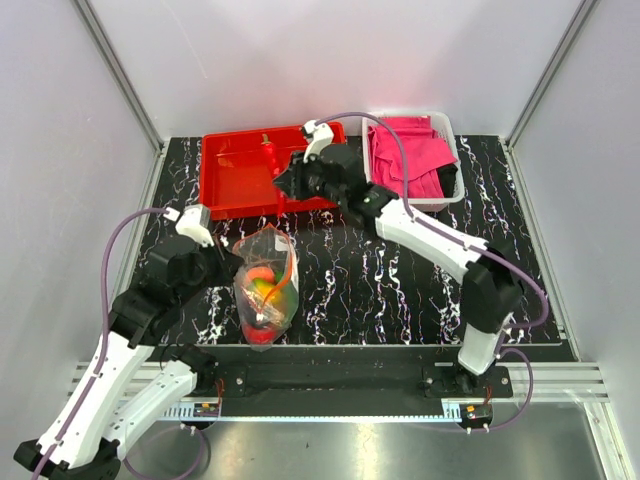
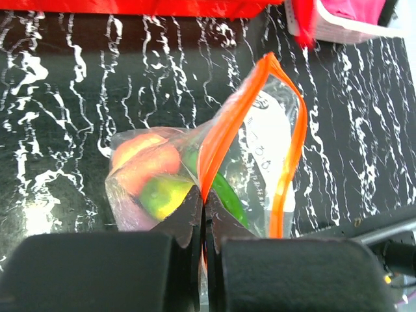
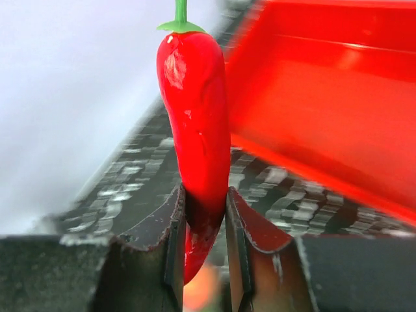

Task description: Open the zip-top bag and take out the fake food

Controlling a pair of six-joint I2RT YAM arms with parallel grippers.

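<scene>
The clear zip-top bag [image 1: 266, 285] hangs over the black marbled table near its front edge, with its orange zip strip [image 2: 229, 123] parted. Fake food shows inside it: an orange-red fruit [image 2: 140, 162], a yellow-green fruit [image 2: 162, 195] and a green chili [image 2: 229, 194]. My left gripper [image 1: 228, 262] is shut on one side of the zip strip, which also shows in the left wrist view [image 2: 203, 209]. My right gripper [image 1: 284, 183] is shut on a red chili pepper [image 3: 195, 123] with a green stem. It holds the chili at the front edge of the red tray [image 3: 325, 97].
The red plastic tray [image 1: 235, 175] stands at the back left of the table. A white basket [image 1: 448, 135] with pink cloths stands at the back right. White walls enclose the table on three sides.
</scene>
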